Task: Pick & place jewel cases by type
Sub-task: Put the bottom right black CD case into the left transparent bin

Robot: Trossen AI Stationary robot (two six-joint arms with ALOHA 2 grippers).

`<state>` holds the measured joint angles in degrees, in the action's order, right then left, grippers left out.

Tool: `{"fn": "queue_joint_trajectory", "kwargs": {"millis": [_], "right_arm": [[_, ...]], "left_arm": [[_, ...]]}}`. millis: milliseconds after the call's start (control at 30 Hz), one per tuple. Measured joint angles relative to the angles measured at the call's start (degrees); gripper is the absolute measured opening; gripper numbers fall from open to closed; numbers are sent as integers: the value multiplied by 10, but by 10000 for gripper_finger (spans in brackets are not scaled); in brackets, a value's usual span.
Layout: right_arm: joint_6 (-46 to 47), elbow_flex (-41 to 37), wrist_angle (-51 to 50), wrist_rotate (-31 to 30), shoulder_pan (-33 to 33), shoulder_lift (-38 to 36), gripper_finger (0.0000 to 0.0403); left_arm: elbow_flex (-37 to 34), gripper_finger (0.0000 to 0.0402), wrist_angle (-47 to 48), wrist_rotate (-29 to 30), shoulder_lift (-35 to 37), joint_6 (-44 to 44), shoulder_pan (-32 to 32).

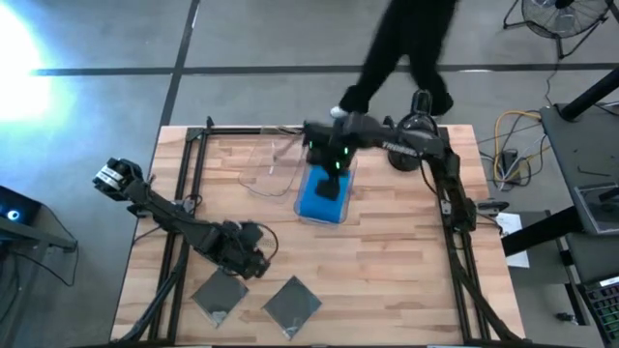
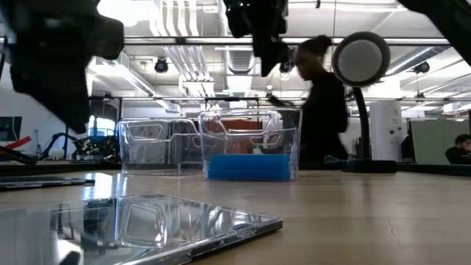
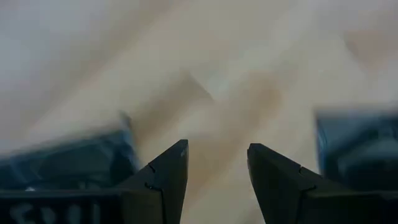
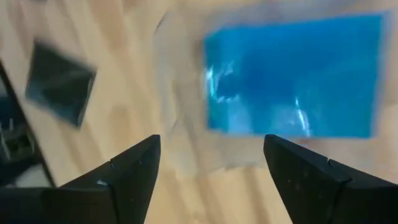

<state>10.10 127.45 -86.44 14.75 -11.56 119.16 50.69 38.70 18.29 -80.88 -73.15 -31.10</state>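
Observation:
Two dark grey jewel cases lie flat on the wood near the table's near edge. One of them shows close up in the low view. Blue jewel cases lie flat in the bottom of a clear bin at the table's middle. My left gripper is open, above bare wood just beyond the two dark cases. My right gripper is open and empty, above the bin with the blue cases.
A second clear bin stands beside the first, toward the table's left. A person passes behind the far edge. A round lamp or stand stands at the far right. Bare wood lies to the right of the bins.

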Motion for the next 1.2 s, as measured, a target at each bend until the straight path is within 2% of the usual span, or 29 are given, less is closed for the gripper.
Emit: {"fn": "queue_joint_trajectory", "kwargs": {"millis": [133,200,300,400,533,700,867,1000,1200], "right_arm": [[-4,-88,17,4,60,-33,270],[-4,-145,47,4,84,-48,264],[20,-240,103,11,116,-82,254],[67,-342,163,53,140,-136,245],[182,-485,325,60,185,-201,238],[342,-612,601,37,233,-249,238],[400,-658,731,12,254,-221,237],[399,-656,735,-17,260,-182,237],[380,-616,761,-13,265,-129,237]], "left_arm": [[-27,147,-135,-13,-7,106,-40],[-40,147,-189,-11,-8,132,-55],[-53,147,-213,-23,-9,136,-74],[-53,147,-237,-42,-9,144,-103],[-39,147,-287,-41,-22,176,-135],[12,147,-283,-49,-96,177,-148],[87,147,-285,-100,-188,170,-157],[141,147,-280,-135,-248,146,-169],[189,147,-272,-130,-307,122,-176]]}}
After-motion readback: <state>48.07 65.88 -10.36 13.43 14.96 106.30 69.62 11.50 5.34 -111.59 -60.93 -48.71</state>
